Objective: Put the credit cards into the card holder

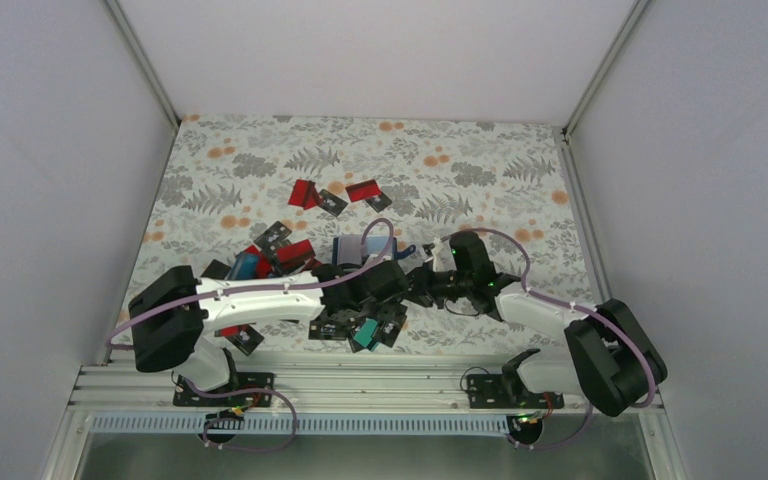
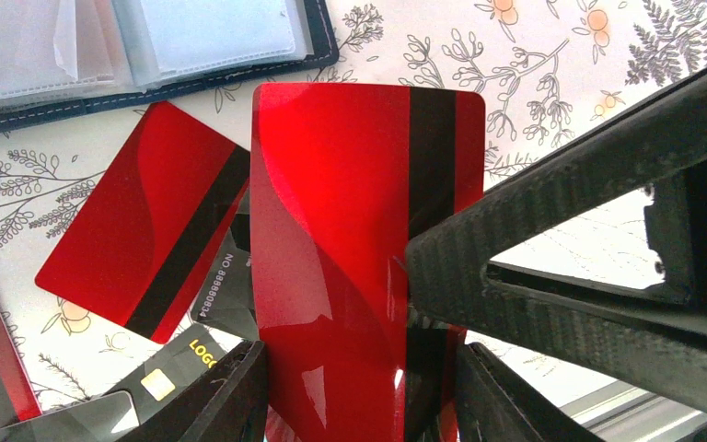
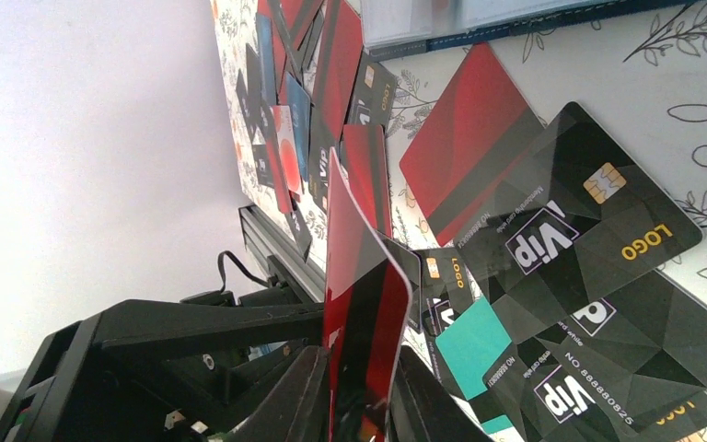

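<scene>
Handover for card holder (image 2: 212, 37) loading: left gripper (image 2: 359, 391) clamps red credit card (image 2: 331, 230) edgewise; right gripper (image 3: 359, 391) straddles it, grip unclear.

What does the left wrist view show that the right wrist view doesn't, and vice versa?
Only left wrist: a nearly face-on view of the upright red card. Only right wrist: a teal card, black cards lettered Vip, the white wall. Both: that upright card, nearly edge-on from the right wrist; a flat red striped card; the card holder, only its edge from the right wrist; the floral table cover.
</scene>
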